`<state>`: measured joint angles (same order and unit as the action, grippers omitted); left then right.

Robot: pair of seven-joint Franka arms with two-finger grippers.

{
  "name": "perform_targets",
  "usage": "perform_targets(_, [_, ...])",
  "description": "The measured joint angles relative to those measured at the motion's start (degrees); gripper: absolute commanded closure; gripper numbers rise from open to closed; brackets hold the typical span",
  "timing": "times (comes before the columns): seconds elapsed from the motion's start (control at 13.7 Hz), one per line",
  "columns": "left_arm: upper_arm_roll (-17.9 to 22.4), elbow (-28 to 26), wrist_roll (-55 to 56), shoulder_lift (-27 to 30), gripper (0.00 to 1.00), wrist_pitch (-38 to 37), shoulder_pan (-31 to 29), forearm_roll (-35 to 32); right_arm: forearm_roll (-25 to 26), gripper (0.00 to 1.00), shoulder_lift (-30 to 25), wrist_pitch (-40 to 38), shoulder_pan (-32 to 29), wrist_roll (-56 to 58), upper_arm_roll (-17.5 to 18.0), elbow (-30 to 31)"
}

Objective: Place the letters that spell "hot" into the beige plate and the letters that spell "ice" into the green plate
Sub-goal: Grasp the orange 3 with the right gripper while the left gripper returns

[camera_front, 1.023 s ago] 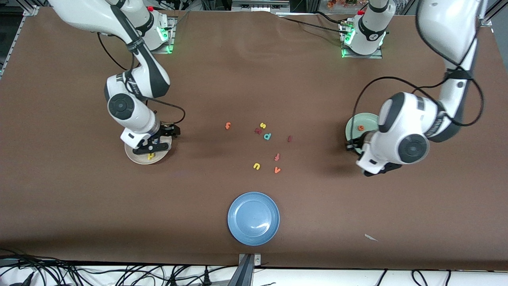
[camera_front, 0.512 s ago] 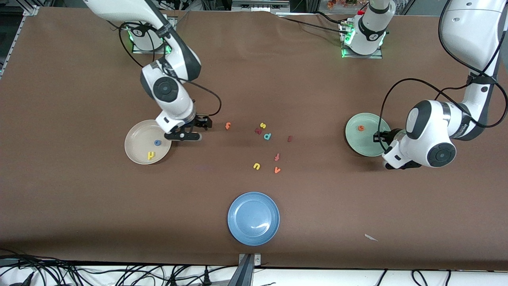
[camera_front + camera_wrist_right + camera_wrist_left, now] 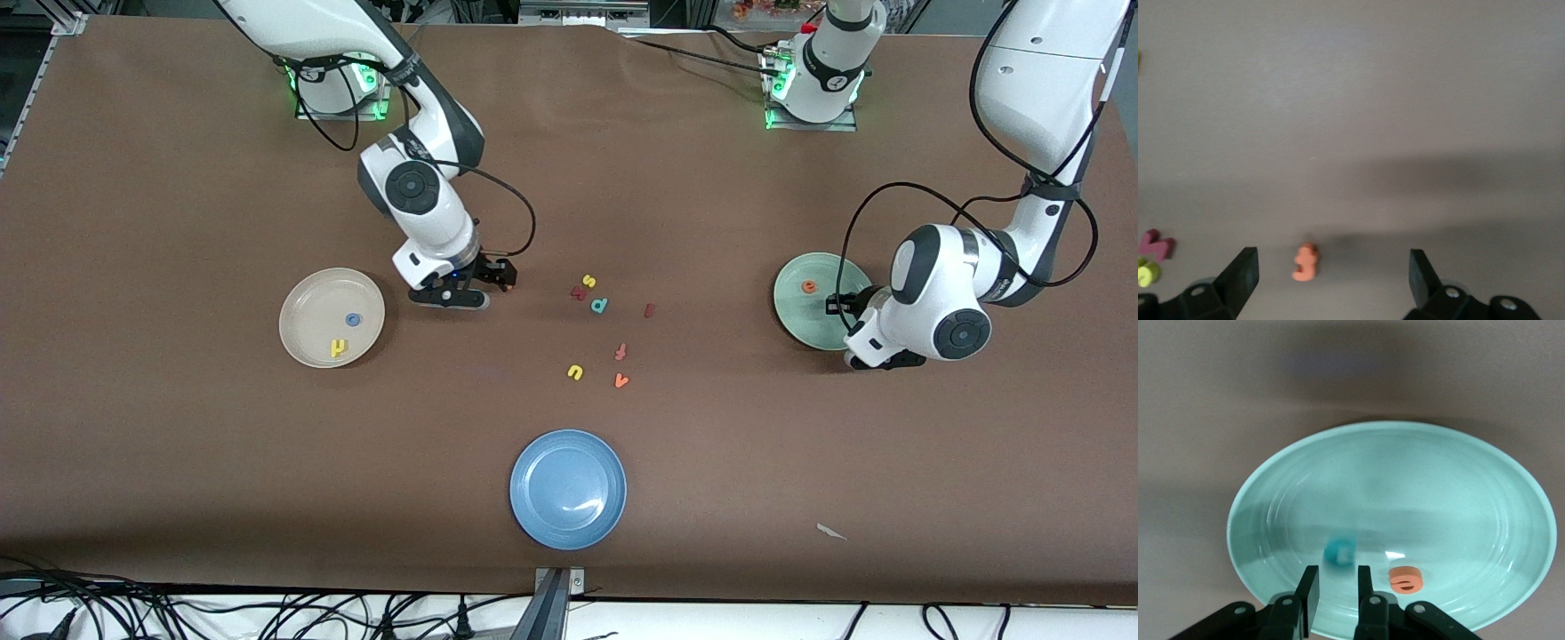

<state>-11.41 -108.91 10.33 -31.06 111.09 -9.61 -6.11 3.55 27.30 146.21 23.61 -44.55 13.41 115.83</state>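
1. The right claw [image 3: 1331, 280] hangs low over the table [image 3: 178, 462], its fingers spread wide and holding nothing. The orange t [image 3: 1305, 261] lies on the table between them.
2. The left claw [image 3: 1337, 593] is over the edge of the green plate [image 3: 1458, 487]. Its fingers have a small gap and hold nothing.
3. A teal c [image 3: 1339, 553] and an orange e [image 3: 1405, 579] are in the green plate.
4. The yellow h [image 3: 338, 348] and blue o [image 3: 352, 320] lie in the beige plate [image 3: 302, 311].
5. The dark red i [image 3: 649, 310] lies on the table, in the middle with the other letters.
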Motion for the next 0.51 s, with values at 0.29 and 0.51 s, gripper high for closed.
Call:
perform_targets(0.29, [-0.7,1.2,-0.2,0.9,0.0,0.0,-0.2,0.0,0.0,0.01,3.2,2.7,4.1,-4.0,0.0,-1.1])
perform_targets(0.51, [-4.2,2.9,0.6,2.7,0.0,-0.6,-0.1,0.0,0.0,0.05,3.9,3.0,4.4,-4.4,-0.1,-1.1])
